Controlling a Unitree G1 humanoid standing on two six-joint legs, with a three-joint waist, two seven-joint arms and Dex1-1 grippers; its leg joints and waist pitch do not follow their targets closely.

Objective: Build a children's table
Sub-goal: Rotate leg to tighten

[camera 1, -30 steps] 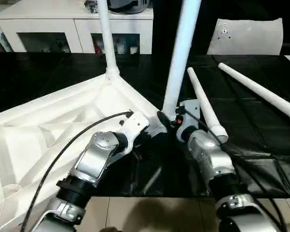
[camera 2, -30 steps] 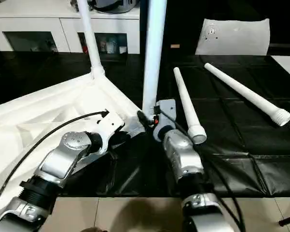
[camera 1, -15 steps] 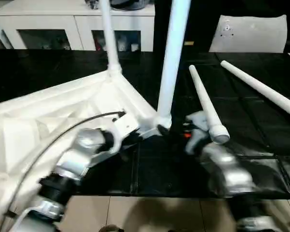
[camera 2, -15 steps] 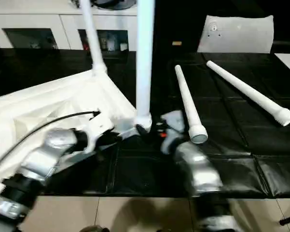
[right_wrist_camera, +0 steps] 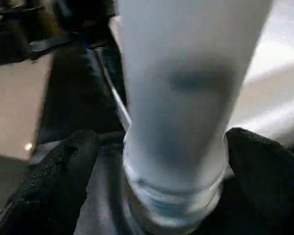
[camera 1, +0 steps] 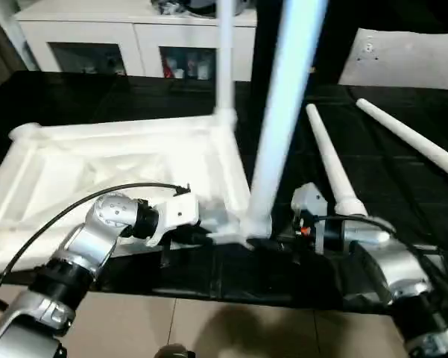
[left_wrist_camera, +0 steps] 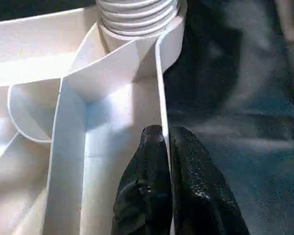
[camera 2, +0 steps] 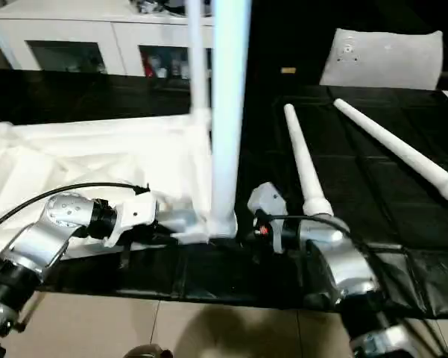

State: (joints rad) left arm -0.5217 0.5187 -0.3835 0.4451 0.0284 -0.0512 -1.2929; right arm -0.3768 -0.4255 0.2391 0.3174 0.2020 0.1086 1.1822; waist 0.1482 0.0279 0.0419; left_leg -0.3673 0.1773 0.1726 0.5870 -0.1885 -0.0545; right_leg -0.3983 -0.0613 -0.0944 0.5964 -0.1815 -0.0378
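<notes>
Right wrist view: blurred leg [right_wrist_camera: 186, 98] between spread right tool [right_wrist_camera: 159, 171]; left tool [left_wrist_camera: 166, 147] pinches rim [left_wrist_camera: 162, 93].

Children's table [camera 1: 127, 160] all white; counter [camera 1: 402, 194] black, creased; fingers [left_wrist_camera: 151, 196] black; forearms [camera 1: 97, 239] silver.

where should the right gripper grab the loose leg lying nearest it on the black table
Probably from above, across the nearest loose leg just up from its wide threaded end, fingers either side of the round shaft. It lies flat on the work table, with its thick end close to the right gripper.
</notes>
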